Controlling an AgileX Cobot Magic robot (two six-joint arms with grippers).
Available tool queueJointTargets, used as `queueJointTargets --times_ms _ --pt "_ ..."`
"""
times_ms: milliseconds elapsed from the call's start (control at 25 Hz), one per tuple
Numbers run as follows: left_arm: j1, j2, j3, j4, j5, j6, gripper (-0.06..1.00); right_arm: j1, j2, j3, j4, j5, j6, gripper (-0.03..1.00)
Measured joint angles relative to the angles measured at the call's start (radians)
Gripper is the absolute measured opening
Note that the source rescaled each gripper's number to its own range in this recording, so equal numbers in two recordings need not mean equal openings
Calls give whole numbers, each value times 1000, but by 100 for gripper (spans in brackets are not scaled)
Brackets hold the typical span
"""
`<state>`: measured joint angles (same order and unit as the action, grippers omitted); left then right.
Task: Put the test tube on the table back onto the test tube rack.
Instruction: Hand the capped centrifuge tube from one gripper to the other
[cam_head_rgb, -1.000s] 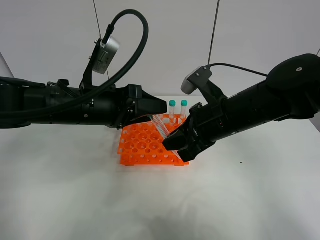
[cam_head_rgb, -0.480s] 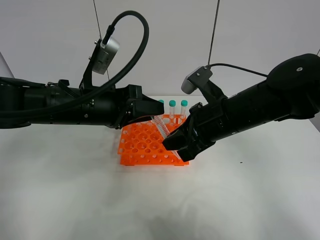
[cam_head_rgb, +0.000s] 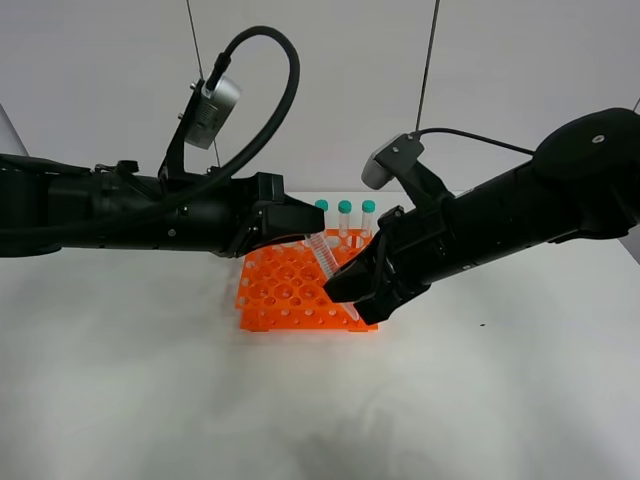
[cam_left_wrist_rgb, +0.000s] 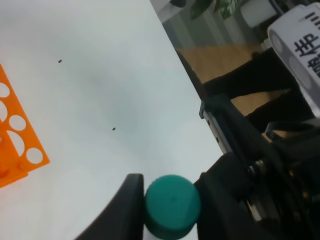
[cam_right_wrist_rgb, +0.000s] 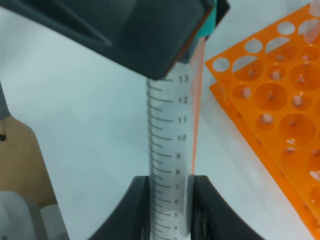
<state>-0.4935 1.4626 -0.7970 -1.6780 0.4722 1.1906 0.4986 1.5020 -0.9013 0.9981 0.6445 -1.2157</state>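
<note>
The left arm (cam_head_rgb: 120, 210) reaches in high over the white surface (cam_head_rgb: 150, 390). Its left pincer (cam_head_rgb: 314, 226) is clamped on the teal cap (cam_left_wrist_rgb: 172, 205) of the test tube (cam_head_rgb: 323, 255), with a black finger (cam_left_wrist_rgb: 127, 200) pressed against each side of the cap.

The tube is off the surface, held in the air between the two arms. Its long axis is tilted: the capped end points up and to the left, and the clear graduated body runs down to the right, over the front right part of the orange rack (cam_head_rgb: 285, 290). Three other teal-capped tubes (cam_head_rgb: 345, 208) stand upright along the rack's far edge.

The right pincer (cam_head_rgb: 347, 292) is closed on the lower half of the tube's body. In the right wrist view the scale marks run between its fingers (cam_right_wrist_rgb: 137, 210). A short clear piece of the tube shows below it, near the rack's front right corner. The right arm (cam_head_rgb: 540, 200) slopes up and away to the right.
</note>
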Motion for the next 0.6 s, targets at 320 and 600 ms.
queueJointTargets --times_ms 320,600 --pt "0 0 0 13 4 -6 0 0 0 0 -1 -4 1 14" --pt "0 0 0 19 22 -6 0 0 0 0 6 -21 8 96"
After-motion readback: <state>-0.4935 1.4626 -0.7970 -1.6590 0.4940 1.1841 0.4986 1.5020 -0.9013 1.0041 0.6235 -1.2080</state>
